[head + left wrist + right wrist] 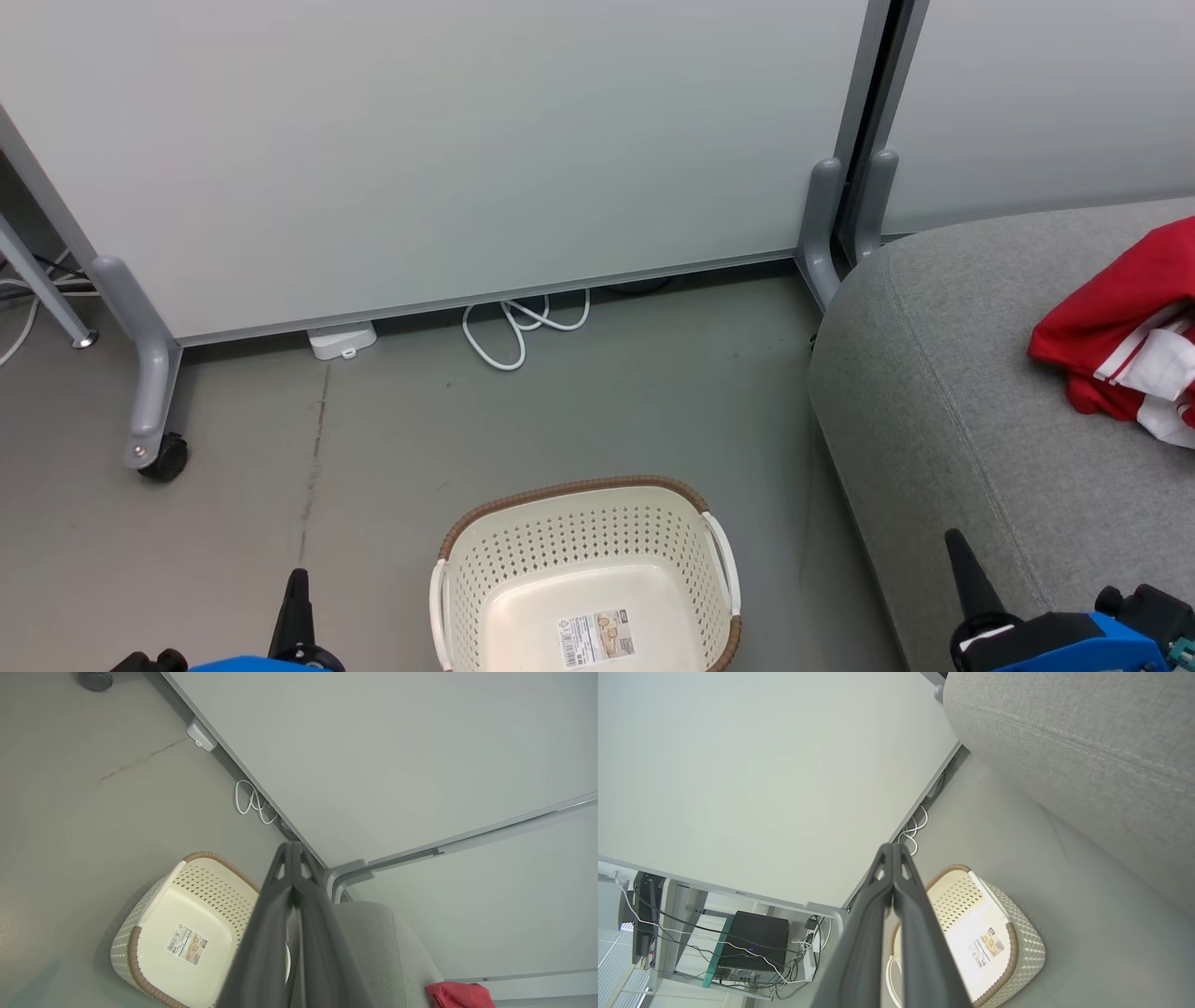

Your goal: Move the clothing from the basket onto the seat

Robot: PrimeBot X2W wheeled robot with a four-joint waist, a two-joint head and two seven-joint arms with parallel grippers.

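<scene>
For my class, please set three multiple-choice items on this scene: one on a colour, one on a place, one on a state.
1. The basket has a rim that is: A brown, B blue, C black.
2. The clothing lies: A in the basket, B on the seat, C on the floor.
3. The left gripper has its fingers: A spread wide, B shut on cloth, C shut together, holding nothing.

Answers: 1 A, the rim's woven band is brown; 2 B, the red clothing rests on the grey seat; 3 C, the tips meet with nothing between.
</scene>
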